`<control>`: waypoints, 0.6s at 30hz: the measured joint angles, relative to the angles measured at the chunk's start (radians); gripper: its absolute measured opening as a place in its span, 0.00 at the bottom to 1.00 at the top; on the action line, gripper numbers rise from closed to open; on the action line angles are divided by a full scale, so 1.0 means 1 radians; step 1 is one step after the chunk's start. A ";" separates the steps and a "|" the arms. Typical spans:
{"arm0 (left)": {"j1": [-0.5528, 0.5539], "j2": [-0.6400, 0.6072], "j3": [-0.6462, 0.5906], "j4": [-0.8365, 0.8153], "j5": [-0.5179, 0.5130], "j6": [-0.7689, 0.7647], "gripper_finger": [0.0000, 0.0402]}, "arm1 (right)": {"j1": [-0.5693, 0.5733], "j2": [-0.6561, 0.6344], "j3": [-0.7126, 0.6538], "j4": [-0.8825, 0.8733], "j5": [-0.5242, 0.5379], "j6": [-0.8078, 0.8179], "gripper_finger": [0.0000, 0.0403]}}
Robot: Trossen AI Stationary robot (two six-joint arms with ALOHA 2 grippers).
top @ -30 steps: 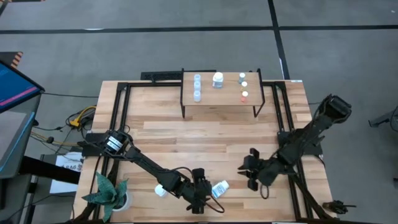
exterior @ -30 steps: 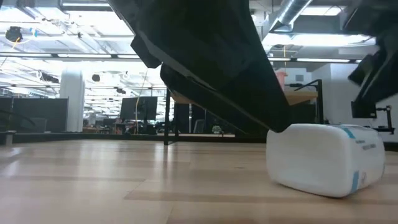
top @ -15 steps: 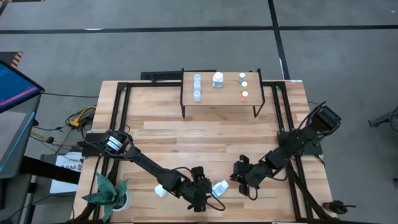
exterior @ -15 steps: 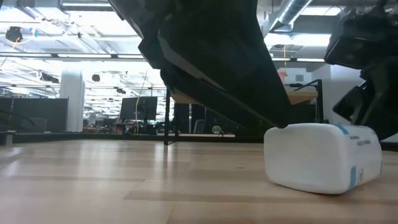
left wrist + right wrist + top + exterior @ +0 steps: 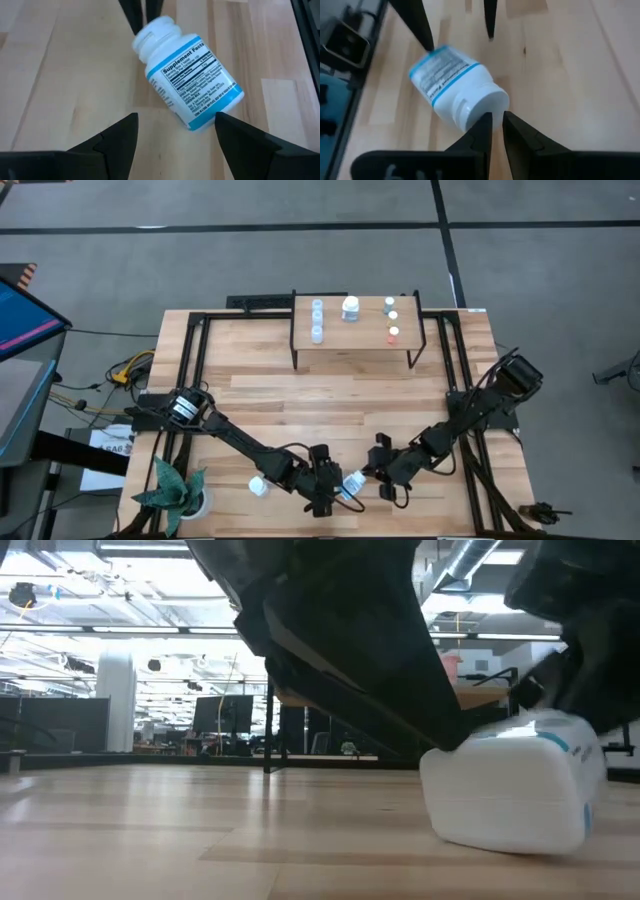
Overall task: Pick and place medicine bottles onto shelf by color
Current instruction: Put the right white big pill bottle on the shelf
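Butcher-block planks of the table (image 5: 330,410) run under both arms, and the action sits at its near edge. A white bottle (image 5: 352,483) with a blue-banded label lies on its side there, between the two grippers. From the left wrist camera its base touches one of the left gripper's (image 5: 175,131) dark fingers (image 5: 250,137), while the other finger stands well off to the side — this pincer is spread wide around the bottle's base end, not clamped. The right gripper (image 5: 493,125) comes at the bottle from the opposite end: its two fingertips (image 5: 480,126) are drawn almost together with only a thin gap, their points just at the bottle's white cap, holding nothing. From table height the bottle (image 5: 510,790) rests on the wood with dark arm parts over and beside it. Left of the left gripper a second white bottle (image 5: 257,486) lies near the arm, and a potted plant (image 5: 175,485) stands at the near left corner.

Farther back — at the far edge — the shelf (image 5: 355,330) carries three pale-blue-capped bottles (image 5: 317,320) in a column, a larger white bottle (image 5: 350,308) beside them, and three small bottles (image 5: 391,318) in a column with the white-capped orange one nearest.
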 joint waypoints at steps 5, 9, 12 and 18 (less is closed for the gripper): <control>0.000 0.000 0.000 -0.005 0.017 0.005 0.61 | -0.016 -0.015 0.026 -0.016 0.000 -0.026 0.18; 0.001 0.000 0.000 -0.006 0.005 0.006 0.61 | -0.023 -0.029 0.059 -0.091 -0.008 -0.033 0.18; 0.000 0.000 0.000 -0.007 0.004 0.013 0.61 | -0.028 -0.034 0.091 -0.128 -0.020 -0.051 0.18; 0.002 0.001 0.000 -0.008 -0.011 0.014 0.61 | -0.028 -0.041 0.161 -0.211 -0.026 -0.080 0.18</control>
